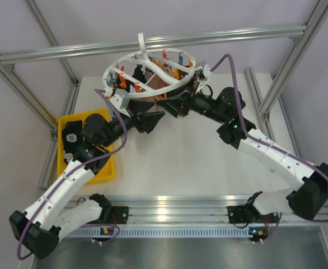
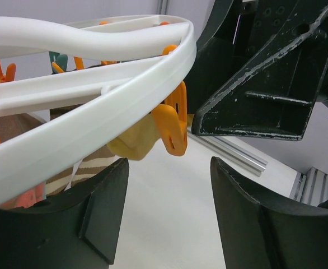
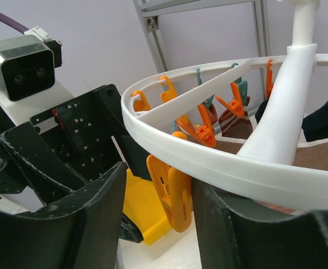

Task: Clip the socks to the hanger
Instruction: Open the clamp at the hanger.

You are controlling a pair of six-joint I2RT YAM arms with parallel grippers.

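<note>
Alignment: seat the orange clip squarely inside the parted, empty right end effector before squeezing; the left end effector hovers open, empty, below the hanger.

The hanger's rim and an orange clip crowd the right claw's gap — table toward the bases lies free.
</note>
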